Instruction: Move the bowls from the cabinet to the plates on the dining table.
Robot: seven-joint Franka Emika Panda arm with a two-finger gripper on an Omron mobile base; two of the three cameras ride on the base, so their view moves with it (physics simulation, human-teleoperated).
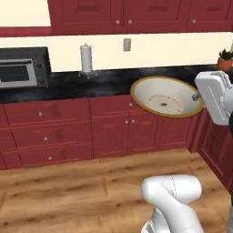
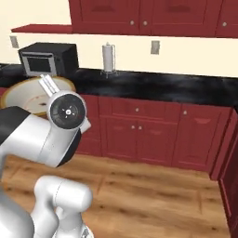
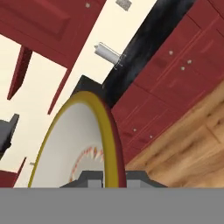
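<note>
A wide, shallow bowl (image 1: 166, 96) with a cream-white inside and a tan-gold rim hangs tilted in the air in front of the red lower cupboards. My gripper (image 1: 196, 97) is shut on its right rim. In the right base view the bowl (image 2: 25, 95) sits at the left, partly behind my arm. In the hand view the bowl (image 3: 70, 144) stands edge-on, with the gripper (image 3: 111, 177) clamped over its gold rim. The dark red wall cabinet (image 1: 118, 13) (image 2: 144, 16) runs along the top with its doors shut. The plates and the dining table are out of view.
A black counter (image 1: 91, 82) runs over red drawers and cupboard doors (image 1: 45, 132). On it stand a microwave (image 1: 22, 68) (image 2: 46, 59), a paper-towel holder (image 1: 86, 58) (image 2: 108, 58) and a potted plant (image 1: 225, 59). Wooden floor (image 2: 153, 190) lies open below.
</note>
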